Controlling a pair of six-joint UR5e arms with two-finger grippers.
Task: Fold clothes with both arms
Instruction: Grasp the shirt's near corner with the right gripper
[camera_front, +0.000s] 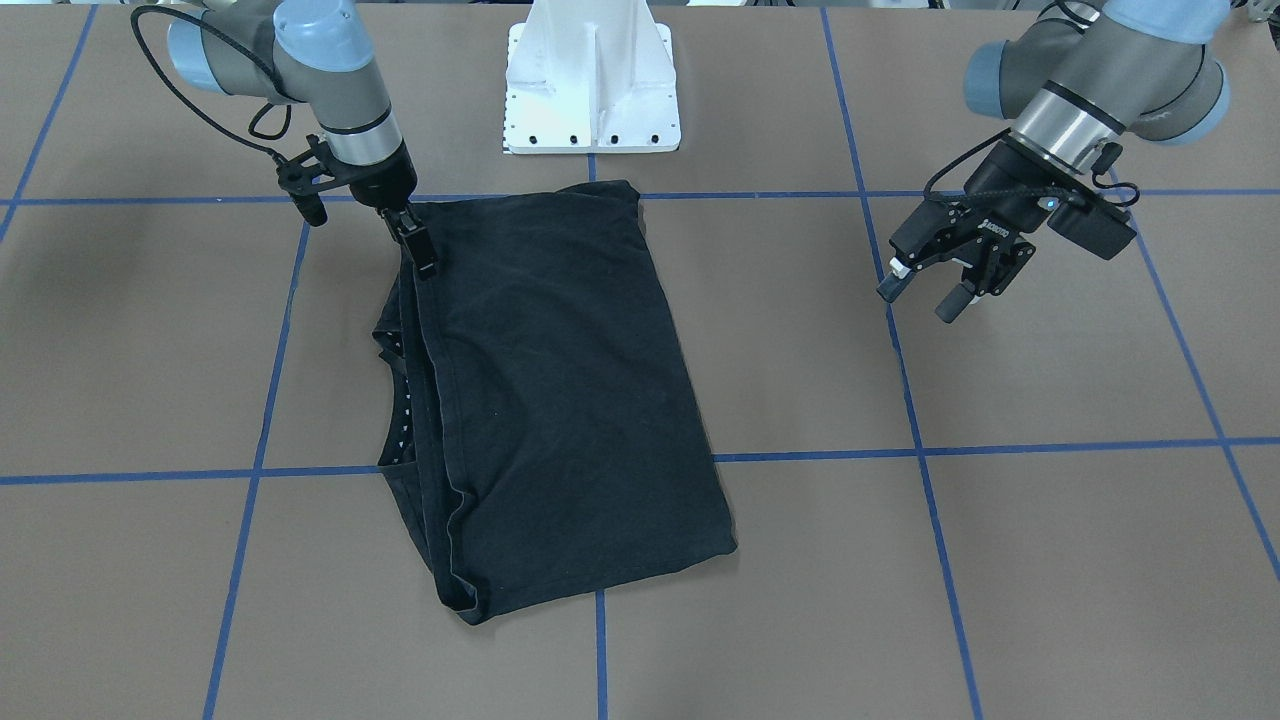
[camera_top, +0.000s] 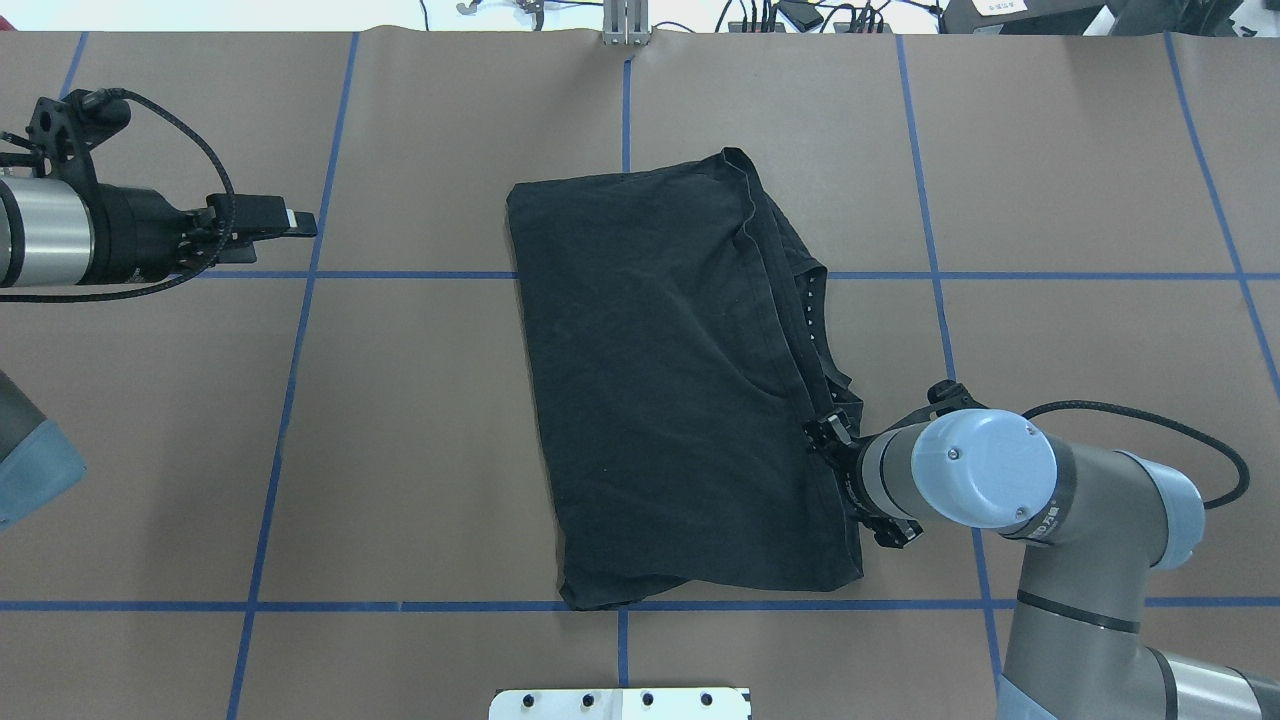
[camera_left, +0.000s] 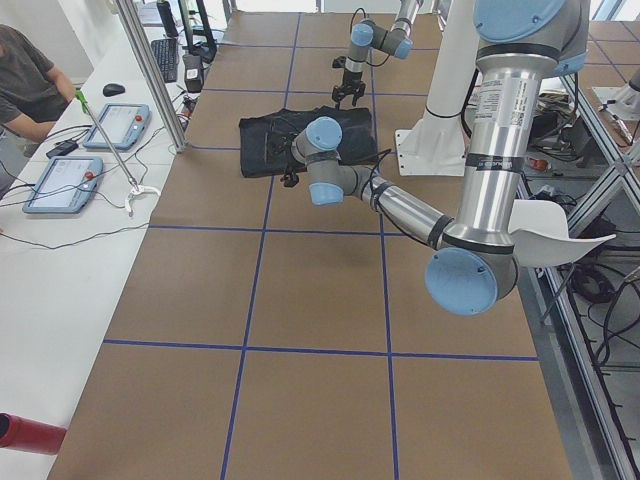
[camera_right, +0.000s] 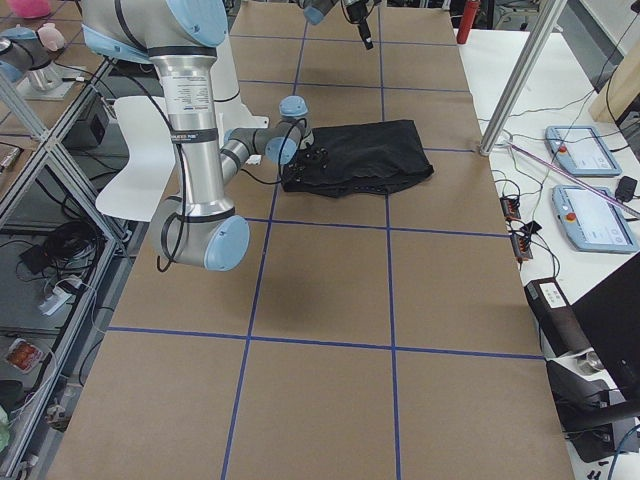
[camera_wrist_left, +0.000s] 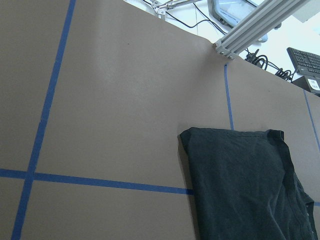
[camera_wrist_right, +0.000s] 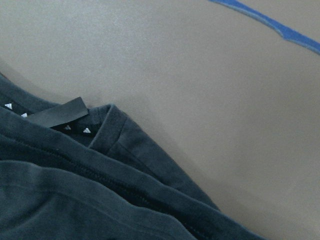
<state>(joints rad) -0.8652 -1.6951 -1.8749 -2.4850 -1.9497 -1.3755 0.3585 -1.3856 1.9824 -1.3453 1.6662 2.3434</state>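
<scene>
The black T-shirt (camera_top: 660, 400) lies folded, right tool (camera_top: 832, 436) at its edge, left tool (camera_top: 298, 222) well apart.

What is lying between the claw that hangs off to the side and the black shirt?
Nothing visible. Between the left gripper and the T-shirt there is only bare table, crossed by a blue tape line.

1. T-shirt (camera_front: 560, 390): plain black, with tiny white triangles along its neck tape.
2. Table (camera_front: 1050, 380) under the T-shirt: brown, gridded with blue tape lines.
3. Right arm (camera_front: 330, 70) and left arm (camera_front: 1090, 90): silver-grey, with light-blue joint caps.
4. Pedestal (camera_front: 592, 90): white.
</scene>
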